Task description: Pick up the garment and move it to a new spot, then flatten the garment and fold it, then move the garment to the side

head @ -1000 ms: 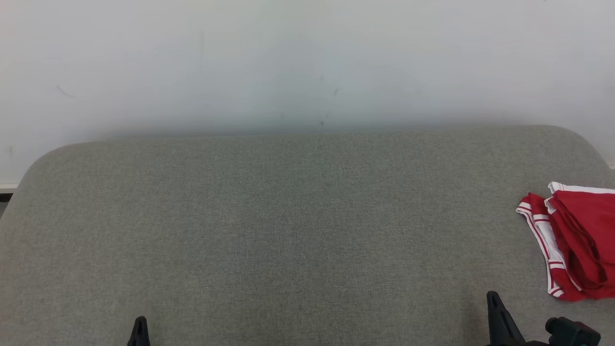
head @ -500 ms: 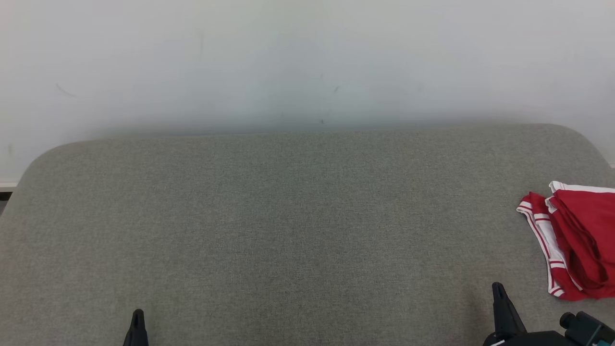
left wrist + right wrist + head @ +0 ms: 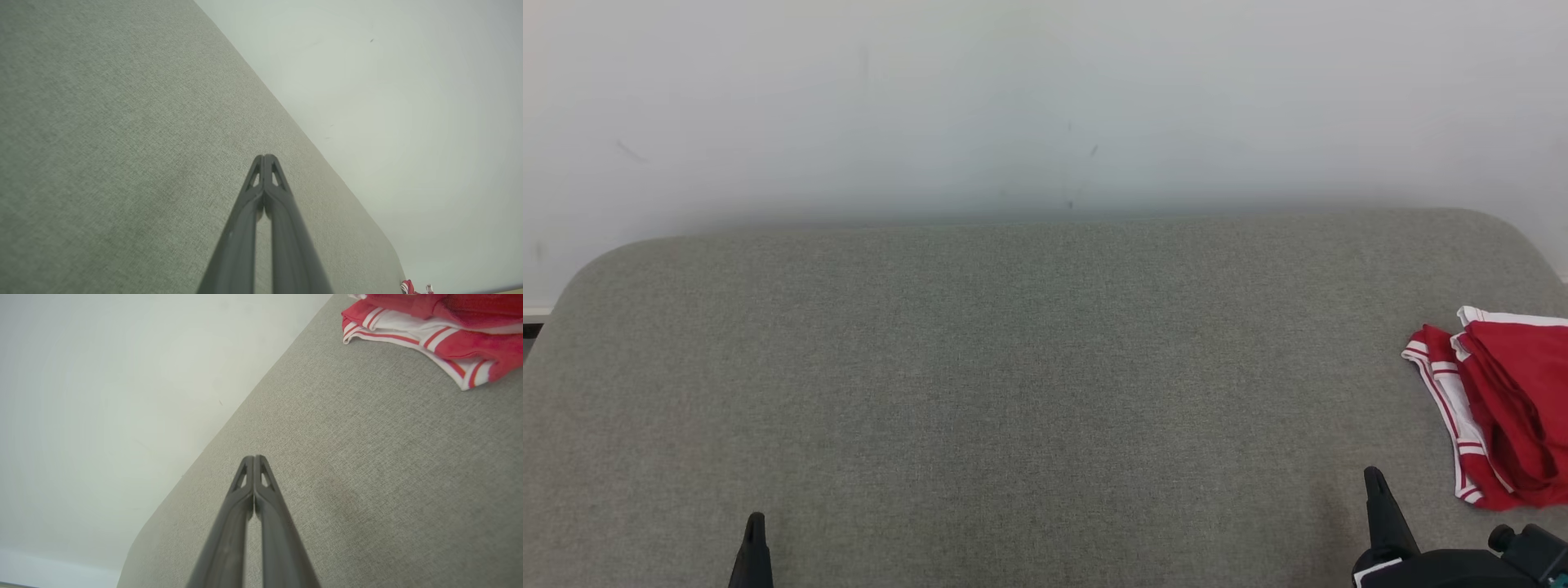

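Both left gripper (image 3: 756, 523) and right gripper (image 3: 1374, 478) sit closed, garment (image 3: 1507, 400) near the latter.

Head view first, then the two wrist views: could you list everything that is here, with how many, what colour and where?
garment: one, red with white bands, lying folded at the right edge of the padded surface, partly cut off by the picture
padded surface: one, grey woven fabric, rounded corners, in front of the robot
wall: one, white, behind the surface
left gripper: one, dark, lower left, shut, holding nothing
right gripper: one, dark, lower right, shut, holding nothing, near the garment but apart from it
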{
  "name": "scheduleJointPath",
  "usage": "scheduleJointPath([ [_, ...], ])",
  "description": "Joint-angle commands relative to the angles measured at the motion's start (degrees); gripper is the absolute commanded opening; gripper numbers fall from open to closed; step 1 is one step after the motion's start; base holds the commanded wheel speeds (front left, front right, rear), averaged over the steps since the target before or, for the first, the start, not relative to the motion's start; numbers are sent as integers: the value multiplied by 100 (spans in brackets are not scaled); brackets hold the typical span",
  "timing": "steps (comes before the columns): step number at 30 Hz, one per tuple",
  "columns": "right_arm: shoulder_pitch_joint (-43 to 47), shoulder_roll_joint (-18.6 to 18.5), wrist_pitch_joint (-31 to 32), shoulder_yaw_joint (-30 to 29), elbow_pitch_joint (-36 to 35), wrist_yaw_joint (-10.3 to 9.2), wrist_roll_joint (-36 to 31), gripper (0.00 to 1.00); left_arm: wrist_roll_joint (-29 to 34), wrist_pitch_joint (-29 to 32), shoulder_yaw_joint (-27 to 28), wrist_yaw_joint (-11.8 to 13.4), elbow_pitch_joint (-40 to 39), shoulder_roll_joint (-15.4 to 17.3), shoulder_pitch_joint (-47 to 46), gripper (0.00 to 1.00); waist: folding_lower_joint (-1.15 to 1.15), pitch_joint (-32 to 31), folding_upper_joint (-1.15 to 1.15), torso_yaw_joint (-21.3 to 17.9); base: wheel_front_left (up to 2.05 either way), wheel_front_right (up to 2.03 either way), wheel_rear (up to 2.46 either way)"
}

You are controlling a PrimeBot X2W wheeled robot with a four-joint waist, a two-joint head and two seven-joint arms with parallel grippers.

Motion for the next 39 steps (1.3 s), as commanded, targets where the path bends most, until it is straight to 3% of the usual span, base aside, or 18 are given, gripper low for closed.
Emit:
scheduleJointPath([
  [1,-163,-8,51,-31,-95,-4,231,0,-212,48,25,-26,-49,37,-157,0,0,3,0,0,0,0,0],
  [39,-367,-3,544,-174,-254,-8,2505,0,-2397,630,103,-45,1,48,-510,0,0,69,0,4,0,0,0],
])
